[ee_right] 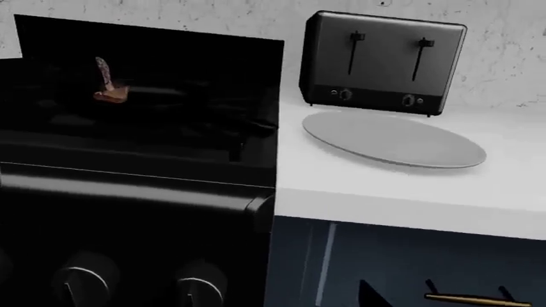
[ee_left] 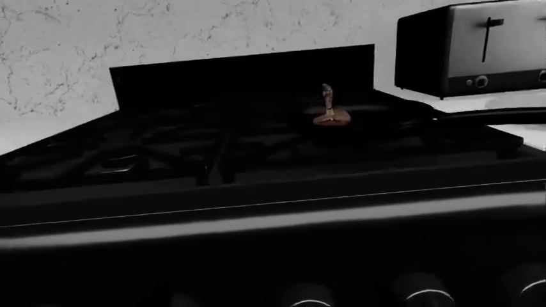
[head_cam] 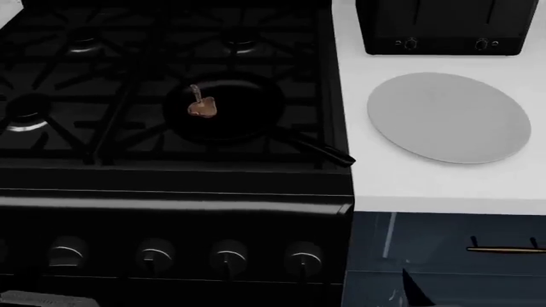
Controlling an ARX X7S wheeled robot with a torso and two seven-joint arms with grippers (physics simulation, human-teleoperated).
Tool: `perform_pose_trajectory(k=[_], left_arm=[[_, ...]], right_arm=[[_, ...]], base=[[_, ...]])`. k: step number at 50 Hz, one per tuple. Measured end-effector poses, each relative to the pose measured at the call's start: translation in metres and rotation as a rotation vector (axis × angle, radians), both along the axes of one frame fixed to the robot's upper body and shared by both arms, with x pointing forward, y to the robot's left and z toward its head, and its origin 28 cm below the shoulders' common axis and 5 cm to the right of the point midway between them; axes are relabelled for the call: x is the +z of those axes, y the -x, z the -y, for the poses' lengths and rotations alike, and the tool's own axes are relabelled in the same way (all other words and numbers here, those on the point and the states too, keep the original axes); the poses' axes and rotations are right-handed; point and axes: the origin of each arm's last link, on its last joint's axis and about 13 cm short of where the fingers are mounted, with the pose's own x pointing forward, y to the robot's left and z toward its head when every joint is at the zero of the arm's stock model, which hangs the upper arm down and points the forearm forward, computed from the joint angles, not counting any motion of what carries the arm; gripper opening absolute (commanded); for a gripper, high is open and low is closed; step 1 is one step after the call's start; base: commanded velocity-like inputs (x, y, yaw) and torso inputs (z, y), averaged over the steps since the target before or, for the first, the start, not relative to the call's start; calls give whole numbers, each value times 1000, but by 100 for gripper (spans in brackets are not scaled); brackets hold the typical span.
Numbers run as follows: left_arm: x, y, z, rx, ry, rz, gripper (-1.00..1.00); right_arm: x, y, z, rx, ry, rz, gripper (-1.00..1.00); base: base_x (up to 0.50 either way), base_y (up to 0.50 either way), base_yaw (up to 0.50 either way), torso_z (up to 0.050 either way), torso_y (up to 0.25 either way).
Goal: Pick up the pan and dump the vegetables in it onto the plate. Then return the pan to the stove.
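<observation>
The black pan sits on the stove, on its front right grate, with its handle pointing toward the front right. A small reddish-brown vegetable chunk with a thin stem lies in the pan, left of its centre. The light-grey plate lies empty on the white counter right of the stove. The left wrist view shows the vegetable and the pan handle. The right wrist view shows the vegetable and the plate. The tips of the grippers show at the bottom edge of the head view.
A black toaster stands on the counter behind the plate, against the wall. The stove's round knobs line its front panel. A dark blue cabinet front with a brass handle is below the counter.
</observation>
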Motion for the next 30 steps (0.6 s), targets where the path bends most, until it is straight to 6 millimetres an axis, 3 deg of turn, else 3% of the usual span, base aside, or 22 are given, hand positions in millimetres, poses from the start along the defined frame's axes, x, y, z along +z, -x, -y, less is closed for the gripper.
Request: perform_pose_trajectory(k=[20, 30], left_arm=[[62, -22, -17, -20, -59, 39, 100], [82, -27, -22, -10, -74, 58, 100]], right_arm=[[80, -14, 21, 18, 227, 17, 100], [120, -19, 23, 26, 326, 50, 100]], base=[[0, 0, 0, 50, 63], [102, 0, 0, 50, 63]])
